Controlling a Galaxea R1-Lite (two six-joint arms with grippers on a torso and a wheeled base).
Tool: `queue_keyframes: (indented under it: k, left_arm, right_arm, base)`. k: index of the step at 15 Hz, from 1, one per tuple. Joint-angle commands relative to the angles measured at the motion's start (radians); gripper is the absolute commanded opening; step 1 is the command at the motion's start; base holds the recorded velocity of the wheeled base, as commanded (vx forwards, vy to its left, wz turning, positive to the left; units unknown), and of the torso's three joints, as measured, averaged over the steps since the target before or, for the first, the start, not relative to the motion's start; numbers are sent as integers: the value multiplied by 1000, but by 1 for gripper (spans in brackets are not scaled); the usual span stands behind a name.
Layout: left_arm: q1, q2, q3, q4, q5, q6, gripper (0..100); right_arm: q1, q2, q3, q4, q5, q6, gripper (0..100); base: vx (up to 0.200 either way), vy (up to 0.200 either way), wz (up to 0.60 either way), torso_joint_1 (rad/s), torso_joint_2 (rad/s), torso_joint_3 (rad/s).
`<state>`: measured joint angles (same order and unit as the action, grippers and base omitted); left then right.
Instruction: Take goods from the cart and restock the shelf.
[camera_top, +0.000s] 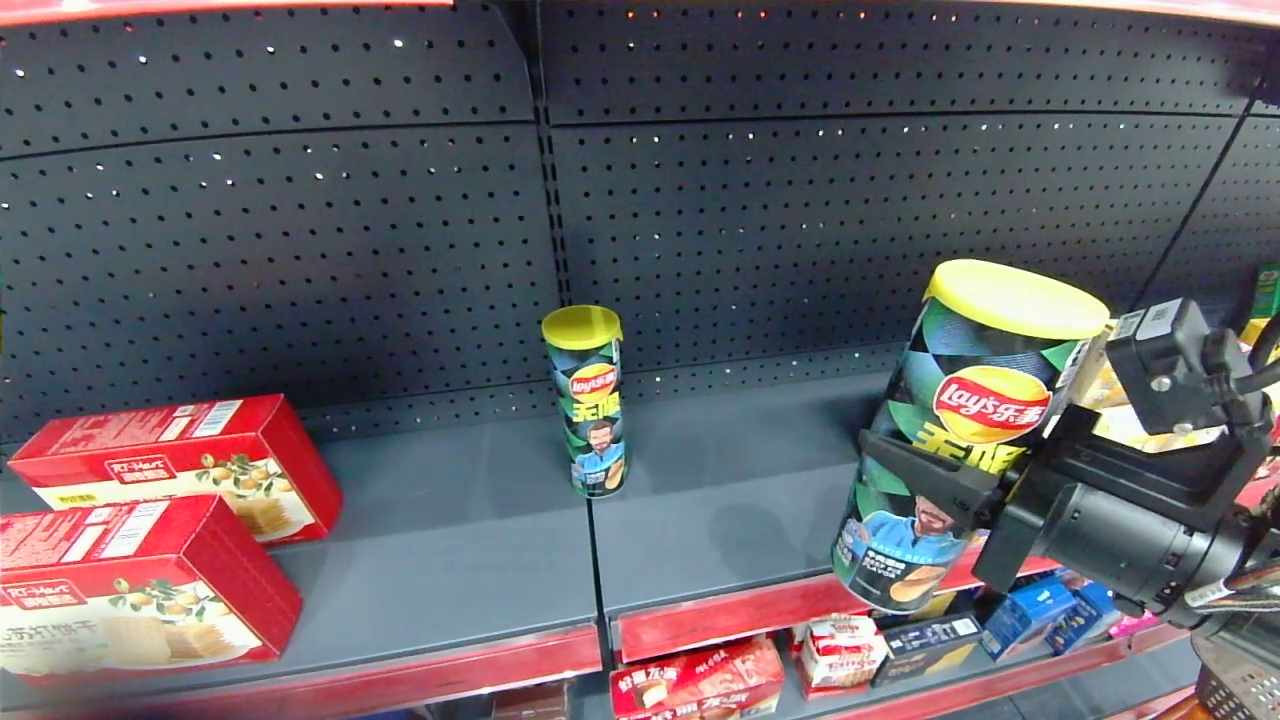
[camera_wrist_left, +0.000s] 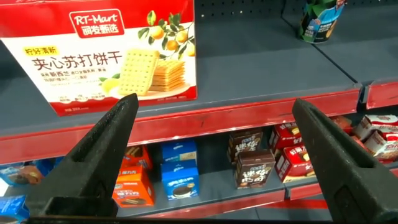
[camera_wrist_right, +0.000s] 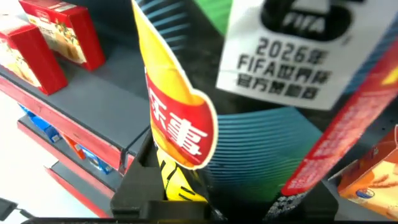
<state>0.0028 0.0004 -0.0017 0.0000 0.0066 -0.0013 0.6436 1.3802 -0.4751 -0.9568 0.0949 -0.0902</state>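
My right gripper (camera_top: 960, 480) is shut on a green chip can (camera_top: 960, 430) with a yellow lid, held upright and slightly tilted in front of the grey shelf's (camera_top: 730, 500) right part. Up close the same can (camera_wrist_right: 249, 124) is seen between the gripper's black fingers (camera_wrist_right: 143, 193). A second, matching chip can (camera_top: 592, 400) stands upright on the shelf near its middle; its base (camera_wrist_left: 320, 22) shows from the left wrist. My left gripper (camera_wrist_left: 211, 162) is open, hovering low in front of the shelf edge with nothing between its fingers.
Two red cracker boxes (camera_top: 180, 465) (camera_top: 120, 590) lie on the shelf's left side; one box (camera_wrist_left: 106, 53) faces the left wrist. A lower shelf (camera_top: 980, 680) holds small snack boxes (camera_wrist_left: 180, 177). Black pegboard (camera_top: 700, 200) backs the shelf. Bare shelf lies between the boxes and the standing can.
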Motion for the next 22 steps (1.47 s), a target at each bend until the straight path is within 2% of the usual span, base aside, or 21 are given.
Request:
queue_keyframes:
  k: [1,2,5,6,7,8,9,10,11,12,14,15,17,18,21,22]
  left_arm:
    - [0,0,0,0,-4,10,100]
    - [0,0,2,0,-8,18,100]
    - [2,0,2,0,15,0,100]
    - [2,0,-15,-29,19,-26,100]
    - [-26,67,-221,-28,-69,-114,100]
    - [-60,144,-239,84,-76,-117,100]
    - [-86,159,-242,117,-92,-63,100]
    - [-136,174,-228,112,-131,-8,100]
    - [-168,194,-222,101,-197,-9,100]
    - [-168,205,-216,100,-252,-43,100]
    - [-208,247,-239,110,-358,-51,100]
    - [-216,308,-247,106,-356,-51,100]
    - [-211,504,-293,46,-295,-48,100]
    - [-213,629,-316,-41,-281,-49,100]
    - [-204,820,-305,-267,-364,-45,100]
    - [-202,865,-302,-334,-418,-45,100]
  right_arm:
    - [-25,3,0,1,2,0,0]
    - [-33,7,9,1,2,0,0]
    - [-42,20,81,-11,3,-2,0]
    - [-42,20,101,-13,3,-3,0]
    - [-44,17,108,-13,5,-5,0]
    - [-42,23,102,-13,6,-5,0]
    - [-42,33,95,-16,6,-5,0]
    - [-42,36,85,-20,5,-5,0]
    - [-42,40,72,-25,5,-5,0]
    - [-42,40,62,-26,3,-5,0]
    - [-42,34,43,-33,5,-5,0]
    - [-36,28,39,-26,3,-5,0]
    - [-33,-3,33,16,3,-34,0]
    - [-39,-36,24,72,5,-69,0]
    - [-48,-47,13,87,2,-69,0]
    - [-58,-49,13,86,-1,-69,0]
  base:
    - [0,0,0,0,0,0]
    - [0,0,0,0,0,0]
    - [0,0,0,0,0,0]
    - [0,0,0,0,0,0]
    - [0,0,0,0,0,0]
    - [0,0,0,0,0,0]
    - [0,0,0,0,0,0]
    - [0,0,0,0,0,0]
    - [0,0,0,0,0,0]
    - [0,0,0,0,0,0]
    - [0,0,0,0,0,0]
    - [0,0,0,0,0,0]
    - [0,0,0,0,0,0]
    - [0,0,0,0,0,0]
    - [0,0,0,0,0,0]
    - [0,0,0,0,0,0]
